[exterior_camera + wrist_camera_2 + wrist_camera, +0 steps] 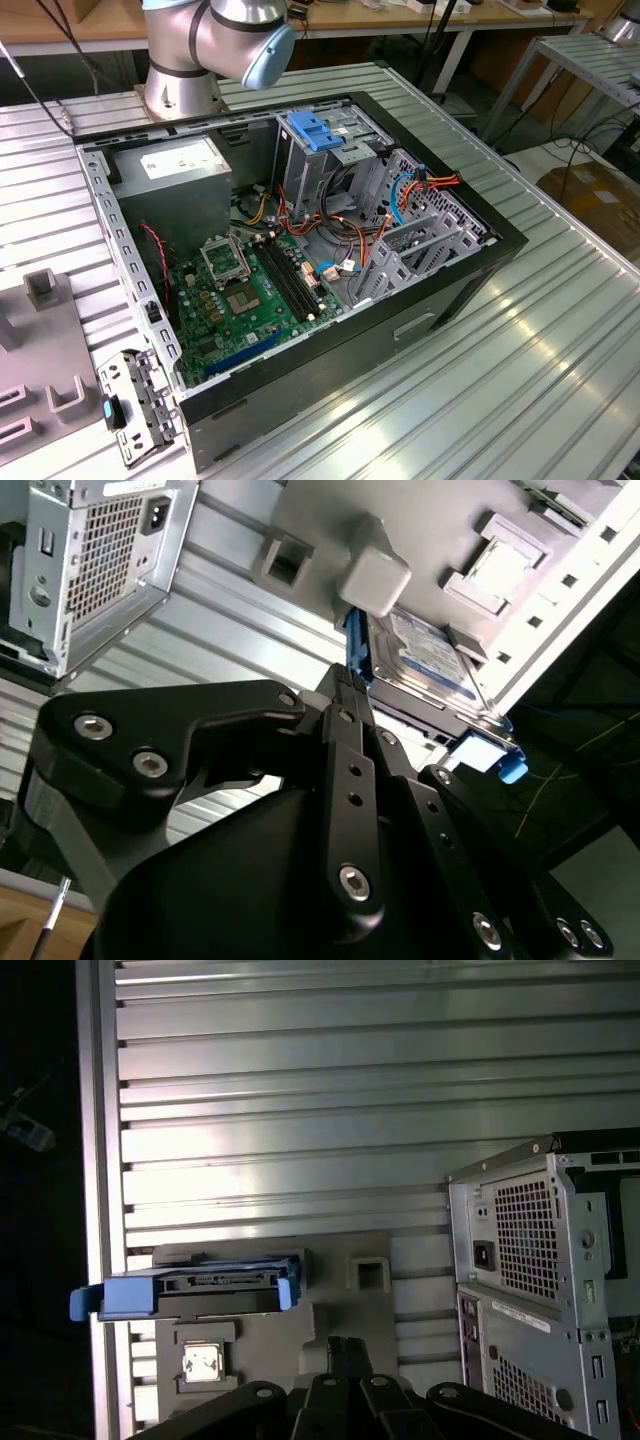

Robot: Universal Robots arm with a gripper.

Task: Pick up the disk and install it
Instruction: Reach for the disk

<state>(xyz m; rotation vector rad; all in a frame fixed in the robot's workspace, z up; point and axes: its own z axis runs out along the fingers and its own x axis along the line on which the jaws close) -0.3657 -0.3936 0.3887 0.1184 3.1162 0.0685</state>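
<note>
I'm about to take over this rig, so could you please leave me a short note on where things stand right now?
Gripper: shut, holding nothing, close to the disk but not gripping it.
Disk: standing on edge in the grey fixture plate, outside the open computer case.
Done: nothing that shows; the disk is not picked up.
Left: both the pickup and the installation into the case.
</note>
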